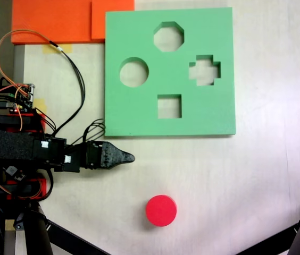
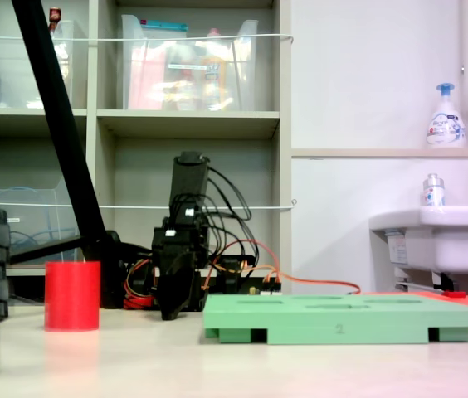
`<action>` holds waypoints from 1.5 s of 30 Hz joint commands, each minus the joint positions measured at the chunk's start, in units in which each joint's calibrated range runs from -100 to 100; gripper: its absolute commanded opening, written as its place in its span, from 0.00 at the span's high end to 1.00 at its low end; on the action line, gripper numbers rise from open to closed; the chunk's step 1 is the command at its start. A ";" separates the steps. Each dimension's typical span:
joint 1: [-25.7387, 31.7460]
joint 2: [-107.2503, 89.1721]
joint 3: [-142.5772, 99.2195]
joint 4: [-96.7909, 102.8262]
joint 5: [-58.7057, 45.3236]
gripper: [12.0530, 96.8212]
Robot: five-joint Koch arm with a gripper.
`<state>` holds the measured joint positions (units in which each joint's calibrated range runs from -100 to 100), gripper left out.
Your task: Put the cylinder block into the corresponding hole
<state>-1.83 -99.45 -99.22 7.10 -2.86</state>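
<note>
The pale table [image 1: 235, 180] carried a square green foam board [image 1: 214, 117], lying flat, with its circular hole [image 1: 134, 72] toward the left in the top-down fixed view. The arm's claw [image 1: 128, 157] hung just off the board's lower left corner, holding nothing; whether its jaws were parted could not be told. The red cylinder block [image 1: 161, 210] stood upright on the table, well apart from the board and near the claw.

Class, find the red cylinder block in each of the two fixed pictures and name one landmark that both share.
Top-down fixed view: the red cylinder block stands low in the middle, below the green board.
Side fixed view: the block stands upright at the far left of the table.
Shared landmark: the green board, apart from the block in both.
</note>
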 commanded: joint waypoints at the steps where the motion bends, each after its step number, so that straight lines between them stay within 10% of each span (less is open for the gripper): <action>1: 0.15 -0.55 -0.78 -4.35 0.20 0.56; 20: -0.49 -0.55 -0.78 -3.78 0.39 0.52; 28: -2.00 -0.55 -0.78 39.27 23.20 0.56; 45: -2.78 -0.55 -0.78 43.22 48.55 0.53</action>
<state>-4.47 -99.32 -99.31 44.59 45.74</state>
